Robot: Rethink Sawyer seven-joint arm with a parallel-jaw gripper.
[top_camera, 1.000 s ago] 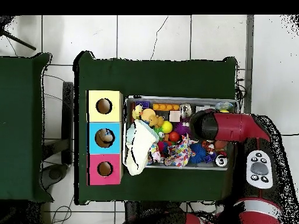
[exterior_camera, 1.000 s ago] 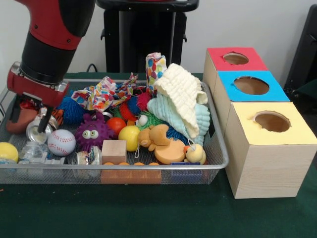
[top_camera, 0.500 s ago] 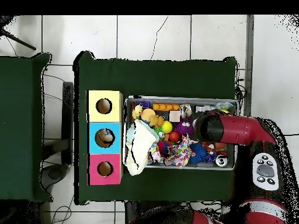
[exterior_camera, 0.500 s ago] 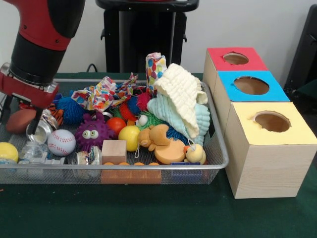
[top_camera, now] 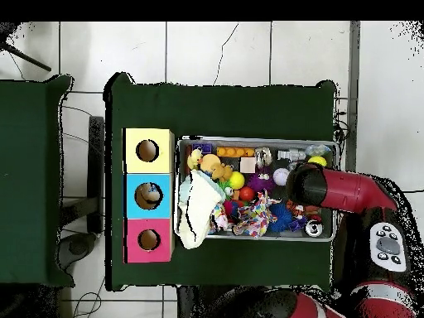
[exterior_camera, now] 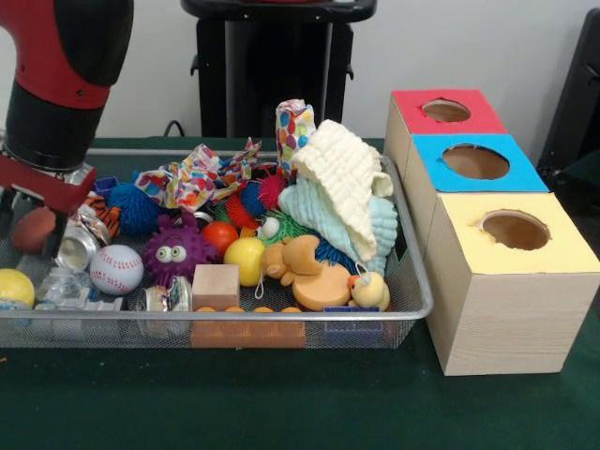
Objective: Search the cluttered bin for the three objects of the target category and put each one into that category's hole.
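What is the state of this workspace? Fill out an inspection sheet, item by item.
Surface: green table, bare in front of the bin.
Job's things: wire mesh bin packed full; three boxes beside it with red, blue and yellow holed tops.
Clutter: baseball, purple fuzzy toy, wooden block, yellow ball, orange duck, pale cloths, patterned fabric.
Gripper: gripper at the bin's end, around a brown ball; grip state unclear.
Cables: black cable behind the bin.
Surroundings: black pedestal, white wall, tiled floor.
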